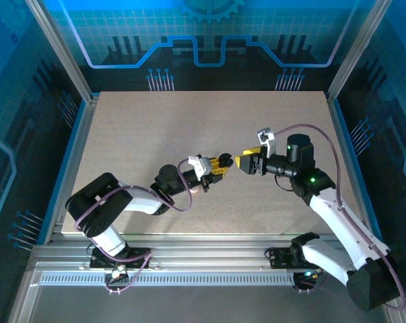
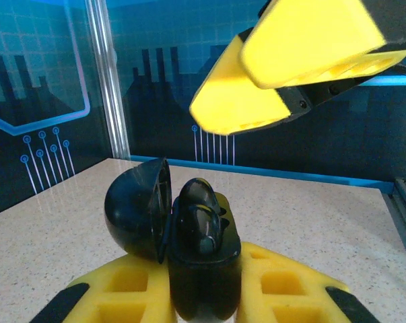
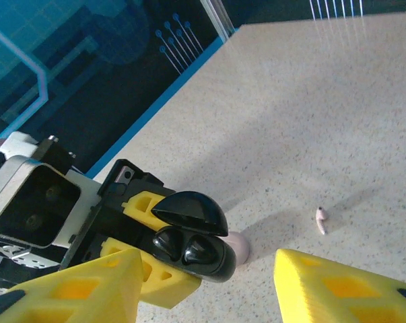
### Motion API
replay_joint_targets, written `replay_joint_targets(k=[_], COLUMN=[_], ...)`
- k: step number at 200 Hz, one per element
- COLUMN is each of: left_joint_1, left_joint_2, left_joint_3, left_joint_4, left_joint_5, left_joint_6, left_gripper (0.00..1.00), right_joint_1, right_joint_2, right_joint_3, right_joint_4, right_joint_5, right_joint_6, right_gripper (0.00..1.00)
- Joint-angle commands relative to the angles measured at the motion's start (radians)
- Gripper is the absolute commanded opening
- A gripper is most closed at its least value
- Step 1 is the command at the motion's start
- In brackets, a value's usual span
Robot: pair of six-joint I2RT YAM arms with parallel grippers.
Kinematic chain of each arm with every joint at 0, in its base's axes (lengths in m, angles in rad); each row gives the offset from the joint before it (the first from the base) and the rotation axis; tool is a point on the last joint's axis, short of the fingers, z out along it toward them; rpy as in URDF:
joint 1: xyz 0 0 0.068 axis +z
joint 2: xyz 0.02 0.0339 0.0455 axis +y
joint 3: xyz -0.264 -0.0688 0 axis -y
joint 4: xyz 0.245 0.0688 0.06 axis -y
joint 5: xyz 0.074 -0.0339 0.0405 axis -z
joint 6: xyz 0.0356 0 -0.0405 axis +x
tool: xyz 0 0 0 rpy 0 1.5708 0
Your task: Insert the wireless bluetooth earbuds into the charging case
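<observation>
Blue circuit-print panels and aluminium posts wall in a speckled beige table (image 1: 155,134), and both arms reach in over its middle from the near edge. Little else lies on it: the right wrist view shows a pale pink round object (image 3: 238,243) on the table just behind the gripped case, partly hidden by it, and a tiny pinkish piece (image 3: 320,221) lying loose well to the right of that. The left gripper (image 1: 219,163) is clamped on the charging case (image 2: 203,269), a glossy black clamshell pinched between its yellow fingers (image 2: 122,296) and held up off the table. The lid stands swung open to one side. The wireless bluetooth earbuds (image 3: 182,249), both black, sit side by side in the two wells of the case. The right gripper (image 3: 206,296) faces it with its jaws spread wide and nothing between them. Its yellow fingertips hang just above and beyond the open case in the left wrist view, apart from it. From overhead the two grippers meet nearly tip to tip, and the case is just a small dark shape. Each wrist camera shows the earbuds seated, and the left wrist view alone shows the right fingers' undersides.
</observation>
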Motion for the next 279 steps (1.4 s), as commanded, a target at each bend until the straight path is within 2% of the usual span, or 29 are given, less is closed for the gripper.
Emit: replay_joint_targets(k=[1, 61, 130, 181, 212, 279], left_joint_1=[-0.003, -0.002, 0.019, 0.036, 0.037, 0.039], left_joint_2=[-0.067, -0.182, -0.219, -0.225, -0.225, -0.237], left_joint_3=[-0.008, 0.018, 0.034, 0.036, 0.048, 0.073], left_joint_4=[-0.041, -0.276, -0.398, -0.401, -0.428, -0.477], left_joint_5=[0.047, 0.104, 0.164, 0.172, 0.185, 0.213], left_joint_6=[-0.025, 0.020, 0.007, 0.012, 0.026, 0.057], left_gripper=[0.15, 0.15, 0.15, 0.15, 0.15, 0.15], right_joint_1=[-0.004, -0.020, -0.060, -0.103, -0.105, -0.085], right_joint_2=[-0.056, -0.137, -0.184, -0.201, -0.222, -0.235], right_joint_3=[-0.037, -0.117, -0.158, -0.185, -0.192, -0.172], right_joint_4=[0.039, 0.120, 0.174, 0.188, 0.154, 0.043], right_joint_5=[0.031, 0.043, -0.035, -0.133, -0.222, -0.255], right_joint_6=[-0.070, -0.095, -0.166, -0.263, -0.389, -0.548], right_gripper=[0.55, 0.53, 0.53, 0.54, 0.58, 0.61])
